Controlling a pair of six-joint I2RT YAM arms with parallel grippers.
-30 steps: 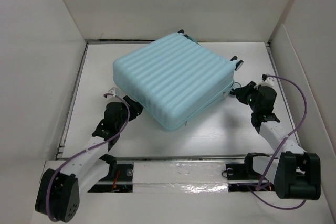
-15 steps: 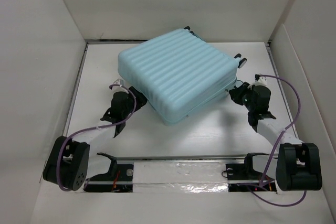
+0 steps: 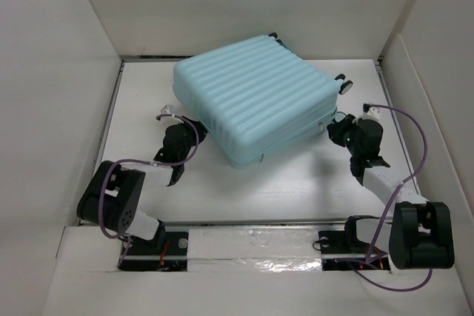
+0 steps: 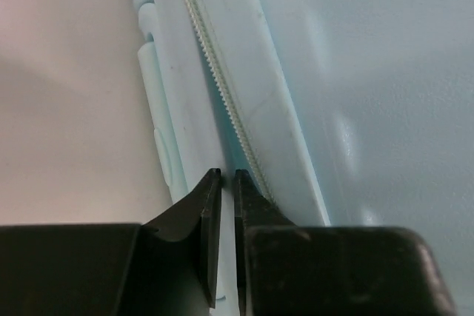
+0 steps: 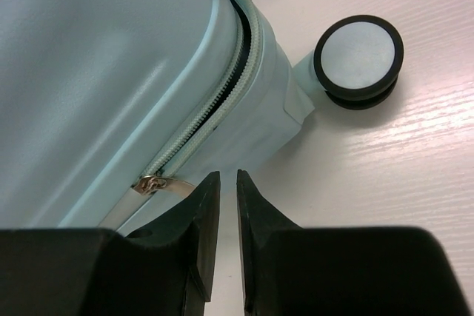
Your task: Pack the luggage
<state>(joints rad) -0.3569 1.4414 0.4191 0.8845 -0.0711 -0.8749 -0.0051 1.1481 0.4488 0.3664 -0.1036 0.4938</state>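
Near edge of the table (image 3: 296, 183): both arm bases, the arms reaching forward and inward.

Left end effector (image 3: 194, 129) lay low against the near-left side of the luggage (image 3: 255, 94). In the wrist view its end effector (image 4: 226, 175) had the fingers drawn together with only a thin slit between them and nothing seen in it. The tips rested at the shell seam, just beside the zipper teeth (image 4: 215, 72) that ran away up the side of the luggage (image 4: 355, 72).

Right end effector (image 3: 337, 129) sat at the near-right corner. In the wrist view its end effector (image 5: 228, 175) was likewise closed to a narrow gap, with nothing clamped. A metal zipper pull (image 5: 159, 184) lay just left of the left finger, at the end of the zipper track (image 5: 215, 101).

Luggage lay flat on the table, closed, ribbed shell up, turned at an angle, toward the middle and far part of the surface. One black-and-white wheel (image 5: 358, 55) stood out past the corner; more wheels showed at the far edge (image 3: 275, 38).
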